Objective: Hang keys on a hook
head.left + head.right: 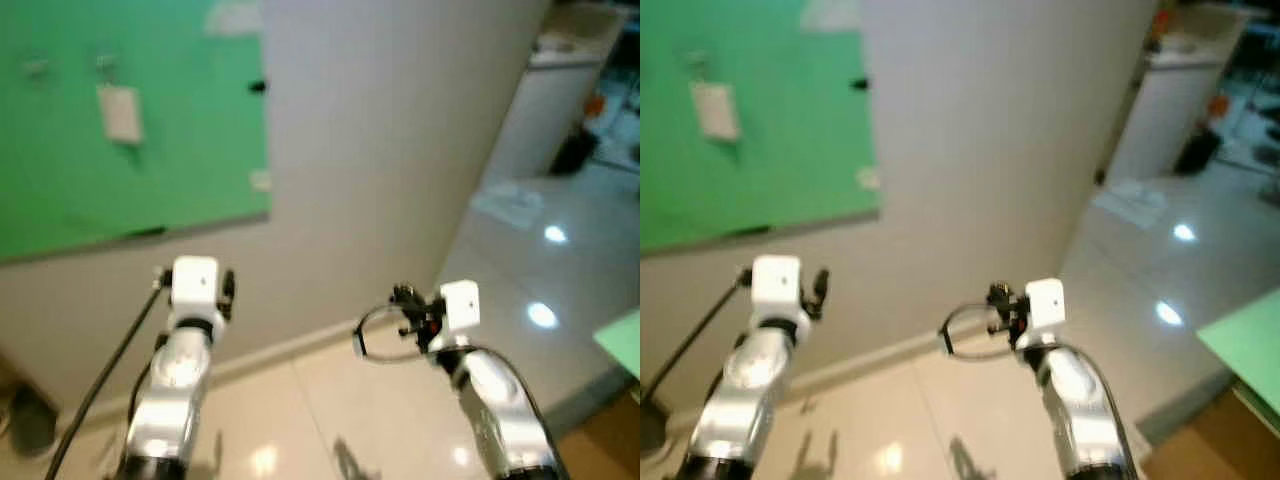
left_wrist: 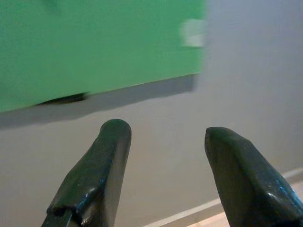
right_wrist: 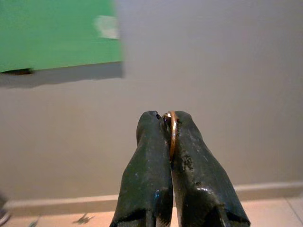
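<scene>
1. landmark: the green board (image 1: 130,120) on the wall, with small hooks (image 1: 105,65) near its top edge; the frame is blurred, so their shape is hard to read. a pale tag-like thing (image 1: 121,113) hangs just beneath them.
2. the left gripper (image 2: 163,137) is raised below the board's lower edge, its two black fingers spread wide with nothing between them, pointed at the grey wall under the board.
3. the right gripper (image 3: 166,125) is lower and off to the right of the board, well apart from the hooks. its fingers are pressed together on a thin coppery key ring (image 3: 172,133), pinched edge-on at the tips.
4. in the head view a thin dark loop (image 1: 382,335) juts from that gripper towards the board side; the keys themselves cannot be made out.
5. handling, as a judgement: light, stiff metal, slick between the pads, and free to swing or twist. holding the ring at one edge leaves its open loop free to slip over a hook.
</scene>
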Robot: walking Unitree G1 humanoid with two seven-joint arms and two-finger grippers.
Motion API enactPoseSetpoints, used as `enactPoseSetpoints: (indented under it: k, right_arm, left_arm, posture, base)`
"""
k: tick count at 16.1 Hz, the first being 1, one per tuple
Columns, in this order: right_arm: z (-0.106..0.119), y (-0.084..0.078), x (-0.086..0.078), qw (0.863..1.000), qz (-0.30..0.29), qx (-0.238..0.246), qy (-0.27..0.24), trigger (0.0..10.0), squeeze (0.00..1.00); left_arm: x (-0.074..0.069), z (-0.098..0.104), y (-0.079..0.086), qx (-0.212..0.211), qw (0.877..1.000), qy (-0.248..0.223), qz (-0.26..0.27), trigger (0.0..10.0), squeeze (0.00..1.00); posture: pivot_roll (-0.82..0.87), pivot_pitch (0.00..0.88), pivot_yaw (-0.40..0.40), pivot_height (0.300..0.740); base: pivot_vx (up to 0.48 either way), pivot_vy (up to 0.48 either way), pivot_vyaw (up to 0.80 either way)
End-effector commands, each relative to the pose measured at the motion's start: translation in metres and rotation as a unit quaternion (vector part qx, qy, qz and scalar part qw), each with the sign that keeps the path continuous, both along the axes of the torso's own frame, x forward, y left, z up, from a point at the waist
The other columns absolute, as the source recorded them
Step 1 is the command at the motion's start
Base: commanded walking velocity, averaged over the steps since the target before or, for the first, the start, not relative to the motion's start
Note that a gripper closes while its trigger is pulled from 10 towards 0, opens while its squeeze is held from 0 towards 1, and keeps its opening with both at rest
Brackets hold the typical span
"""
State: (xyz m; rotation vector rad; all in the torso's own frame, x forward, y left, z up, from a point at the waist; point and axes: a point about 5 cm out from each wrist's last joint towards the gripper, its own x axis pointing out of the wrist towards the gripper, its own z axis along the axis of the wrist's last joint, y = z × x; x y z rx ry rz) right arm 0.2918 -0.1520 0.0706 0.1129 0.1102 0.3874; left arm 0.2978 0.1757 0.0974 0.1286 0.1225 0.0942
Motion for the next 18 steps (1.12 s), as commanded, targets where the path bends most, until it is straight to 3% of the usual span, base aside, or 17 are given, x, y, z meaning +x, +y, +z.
enactPoseSetpoints:
  k: [1,3,6,9,12,13,14,15,18]
  right_arm:
    - [0.008,-0.004,0.005,1.0,0.003,-0.005,-0.011,0.0,0.0]
    - [0.001,-0.002,0.004,1.0,-0.007,-0.003,0.003,0.0,0.0]
    - [-0.014,-0.009,0.002,0.995,-0.088,0.021,0.045,0.0,0.0]
    - [-0.018,-0.011,-0.002,0.995,-0.086,0.008,0.047,0.0,0.0]
    - [-0.016,-0.015,-0.002,0.994,-0.098,0.006,0.046,0.0,0.0]
    - [-0.016,-0.02,-0.016,0.995,-0.093,-0.01,0.044,0.0,0.0]
    - [-0.019,-0.024,-0.034,0.995,-0.076,-0.022,0.053,0.0,0.0]
    - [-0.022,-0.024,-0.047,0.996,-0.056,-0.032,0.061,0.0,0.0]
    - [-0.023,-0.023,-0.045,0.997,-0.037,-0.027,0.065,0.0,0.0]
  left_arm:
    - [-0.002,-0.003,-0.006,0.004,1.0,0.002,-0.003,10.0,0.0]
    - [-0.006,-0.006,-0.008,-0.006,1.0,0.001,0.002,10.0,0.0]
    - [-0.01,-0.009,0.0,0.002,1.0,0.011,0.027,10.0,0.0]
    - [-0.024,-0.019,0.008,0.03,0.998,0.04,0.043,10.0,0.0]
    - [-0.024,-0.017,0.011,0.036,0.997,0.042,0.055,10.0,0.0]
    - [-0.038,-0.021,0.022,0.047,0.996,0.061,0.044,10.0,0.0]
    - [-0.059,-0.023,0.037,0.029,0.995,0.073,0.061,10.0,0.0]
    - [-0.067,-0.022,0.04,0.028,0.995,0.07,0.063,10.0,0.0]
    - [-0.051,-0.015,0.028,0.027,0.998,0.039,0.05,10.0,0.0]
  posture:
    - [-0.03,0.0,-0.017,0.74]
    - [-0.03,0.0,-0.024,0.74]
    - [-0.03,0.0,-0.026,0.74]
    - [-0.03,0.0,-0.027,0.74]
    - [-0.02,0.0,-0.037,0.74]
    - [-0.02,0.0,-0.046,0.74]
    - [-0.01,0.0,-0.055,0.74]
    - [0.0,0.0,-0.061,0.74]
    - [0.0,0.0,-0.066,0.74]
  base:
    - [0.0,0.0,0.58]
    - [0.0,-0.444,0.58]
    - [0.0,-0.454,0.15]
    - [0.0,-0.454,0.25]
    - [0.0,-0.454,0.72]
    - [0.0,-0.454,0.72]
    - [0.0,0.0,0.71]
    - [0.0,0.0,0.71]
    - [0.0,0.0,0.71]
